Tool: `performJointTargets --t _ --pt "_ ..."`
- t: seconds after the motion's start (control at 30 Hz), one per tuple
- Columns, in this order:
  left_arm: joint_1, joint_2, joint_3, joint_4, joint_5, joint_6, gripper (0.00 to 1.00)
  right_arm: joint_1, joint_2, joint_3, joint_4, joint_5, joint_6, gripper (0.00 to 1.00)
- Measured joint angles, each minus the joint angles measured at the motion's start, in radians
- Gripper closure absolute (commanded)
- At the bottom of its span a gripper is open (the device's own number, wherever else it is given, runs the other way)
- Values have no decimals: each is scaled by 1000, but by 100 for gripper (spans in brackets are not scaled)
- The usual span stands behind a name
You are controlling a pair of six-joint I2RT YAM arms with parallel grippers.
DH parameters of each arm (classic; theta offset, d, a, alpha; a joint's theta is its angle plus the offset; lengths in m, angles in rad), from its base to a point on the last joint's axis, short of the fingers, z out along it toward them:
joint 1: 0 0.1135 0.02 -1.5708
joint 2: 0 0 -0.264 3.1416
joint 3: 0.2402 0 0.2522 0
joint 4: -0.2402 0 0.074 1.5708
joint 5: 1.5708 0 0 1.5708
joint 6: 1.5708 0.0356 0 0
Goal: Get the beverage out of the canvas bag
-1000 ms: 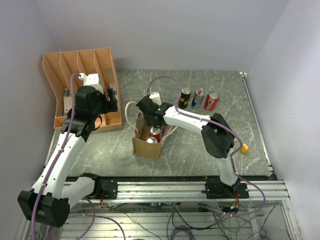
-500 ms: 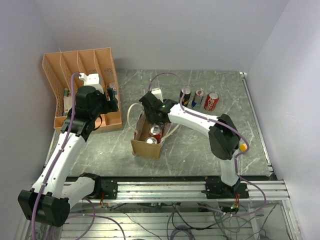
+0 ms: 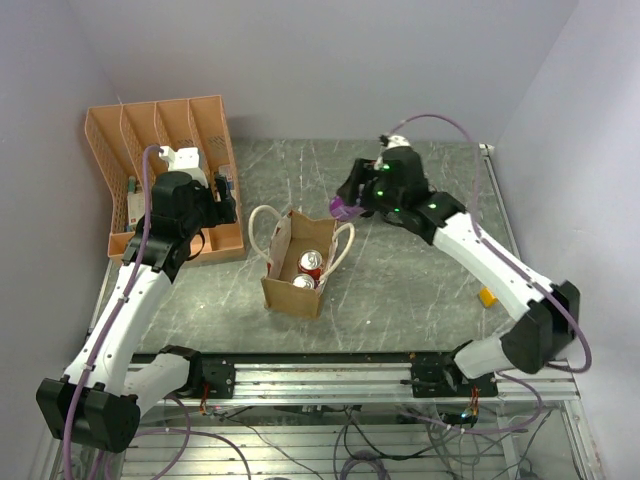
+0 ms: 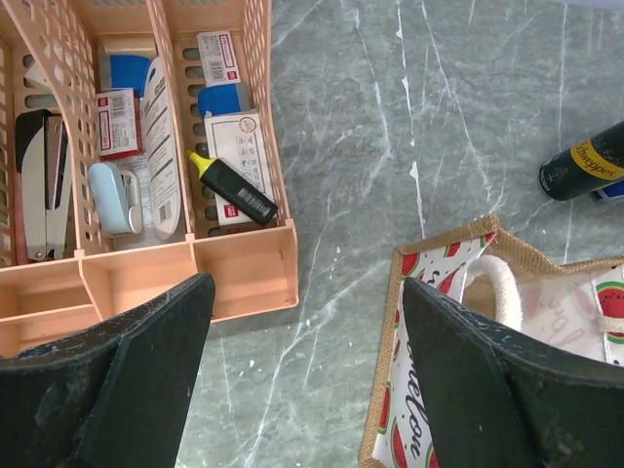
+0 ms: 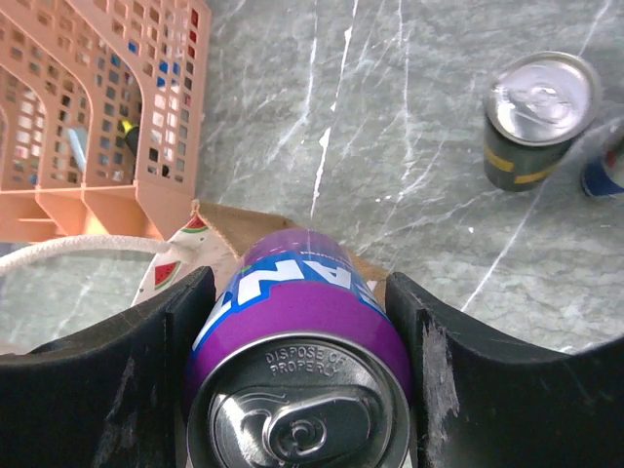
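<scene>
R pincer (image 5: 302, 409) pinches a purple can (image 5: 292, 292) above the bench (image 3: 400, 290), clear of the bag (image 3: 283, 290). Two cans (image 3: 307, 270) sit inside; L pincer (image 4: 307, 312) spread, empty.

Purple can (image 5: 302, 322), watermelon-printed canvas bag (image 4: 417, 392), orange rack (image 4: 244, 278).
</scene>
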Motion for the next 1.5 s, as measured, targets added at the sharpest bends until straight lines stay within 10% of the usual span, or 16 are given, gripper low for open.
performJointTargets --t 0.27,0.57,1.0,1.5 --pt "0 0 0 0 8 0 11 -247 -229 -227 114 -137 49 100" --pt "0 0 0 0 10 0 11 -281 -394 -375 176 130 -64 100" --pt "0 17 0 0 18 0 11 -216 -16 -452 92 217 -220 100" --pt "0 22 0 0 18 0 11 -77 336 -130 94 285 -205 100"
